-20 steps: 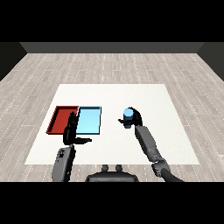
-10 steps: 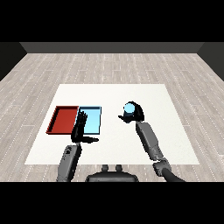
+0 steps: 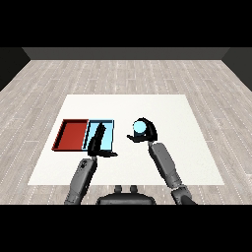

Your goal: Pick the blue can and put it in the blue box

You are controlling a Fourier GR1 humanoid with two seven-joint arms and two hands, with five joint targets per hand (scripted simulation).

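- Head view: black right hand (image 3: 146, 133) is curling round the small light-blue cylindrical can (image 3: 140, 128), holding it right of the light blue tray (image 3: 111, 135).
- Carrying leftward should go well while keeping the can upright and clearing the tray's rim.
- Black left hand (image 3: 97, 141), fingers straight, is hovering over that tray; best moving it aside.

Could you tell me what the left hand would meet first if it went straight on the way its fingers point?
Probably nothing: the left hand hangs over the light blue tray, and beyond lies bare white table.

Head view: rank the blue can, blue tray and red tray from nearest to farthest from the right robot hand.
1. Blue can: held in the right robot hand, fingers curled round it.
2. Blue tray: to the hand's left, under the left robot hand.
3. Red tray: farthest left, beside the blue tray.
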